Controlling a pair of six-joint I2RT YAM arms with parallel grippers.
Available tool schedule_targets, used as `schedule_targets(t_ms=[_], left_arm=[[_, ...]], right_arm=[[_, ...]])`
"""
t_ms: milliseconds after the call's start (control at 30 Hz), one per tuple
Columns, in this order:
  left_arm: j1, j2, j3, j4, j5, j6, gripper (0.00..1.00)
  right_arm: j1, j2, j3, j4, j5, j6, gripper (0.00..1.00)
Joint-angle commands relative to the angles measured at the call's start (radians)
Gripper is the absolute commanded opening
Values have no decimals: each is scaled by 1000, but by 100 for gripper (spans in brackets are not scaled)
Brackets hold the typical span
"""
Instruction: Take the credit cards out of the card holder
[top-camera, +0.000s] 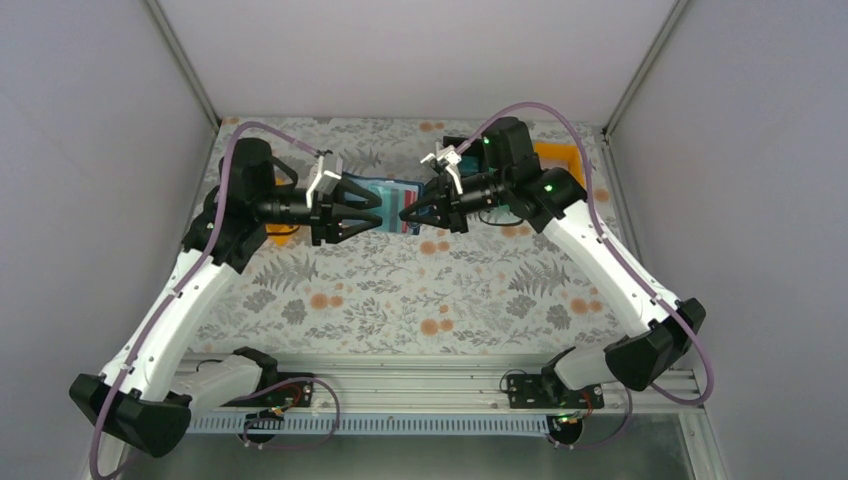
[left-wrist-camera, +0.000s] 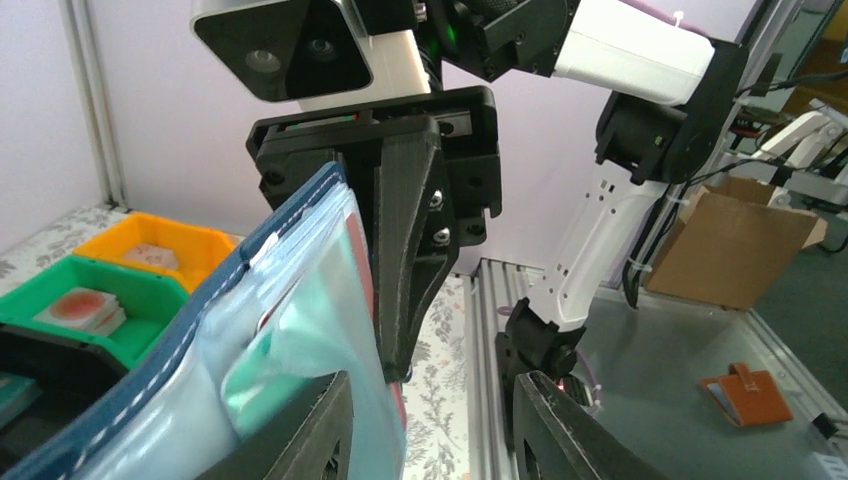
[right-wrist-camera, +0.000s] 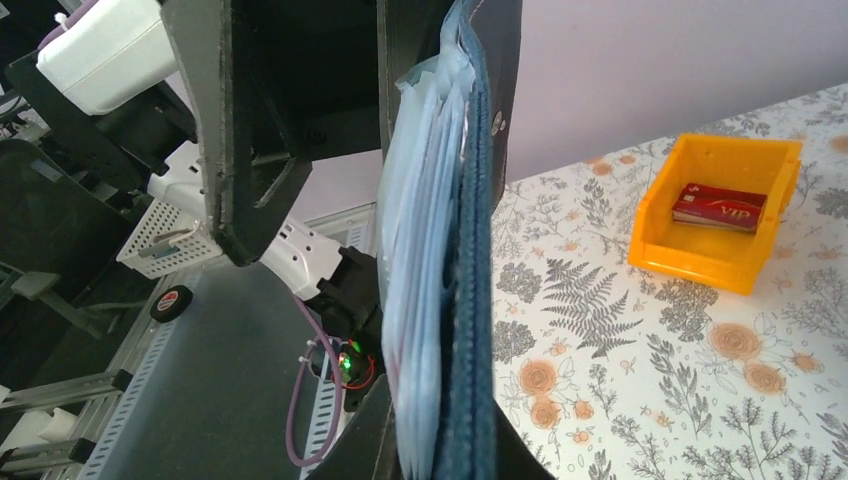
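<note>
**Ana:** Left fingers (left-wrist-camera: 556, 436) are spread with nothing between them. One tip sits right at the clear sleeves of the card holder (left-wrist-camera: 200, 312), and I can't tell if it touches. The other is out in free air.

**Ben:** And the right fingers (right-wrist-camera: 250, 150)?

**Ana:** Clenched on the card holder, pinching navy cover and sleeves together from the far side. It hangs on edge between the two arms, up off the counter (top-camera: 400, 300).

**Ben:** Why hold it up like that?

**Ana:** My read is that one arm plays vise so the pockets face the other. Flat on the counter, the holder would probably slide when a card is tugged.

**Ben:** Are the credit cards (left-wrist-camera: 285, 345) in there?

**Ana:** Yes, a teal one shows through the plastic, and there's a red card (left-wrist-camera: 362, 270) just beside the right finger. Both are tucked in the sleeves.

**Ben:** So there's plenty left to do.

**Ana:** I'd say so. Next, the left fingers need to catch one card edge only, not the sleeve. It's thin, slick plastic, so they could easily pinch two layers or slip off.

**Ben:** And where would the card go?

**Ana:** Likely the orange bin (right-wrist-camera: 700, 265), well apart on the counter. A VIP card (right-wrist-camera: 720, 205) lies in it.
</note>
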Motion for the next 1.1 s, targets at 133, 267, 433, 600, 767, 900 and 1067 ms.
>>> schedule_targets(t_ms=[133,267,433,600,767,900,1067], left_arm=[[64,-28,51,-100,-149,99,47],[104,-42,112,-175,-198,190,74],[131,-57,55,-195,-312,191,100],[137,-49,25,-179,-294,170,100],[136,-43,28,-174,-47,183,100],[136,-43,19,-175,151,202,82],[136,-41,41,-226,144,239,3]], right_arm=[[-7,-65,19,-9,-80,-22,6],[-14,-86,16,-21,-76,-20,5],[-16,-104,22,-30,-100,-21,6],[-16,-102,23,-62,-127,-41,6],[-15,-108,11,-61,-116,-51,6],[-15,-103,15,-67,-87,-62,6],[-22,-102,26,-93,-31,-64,5]])
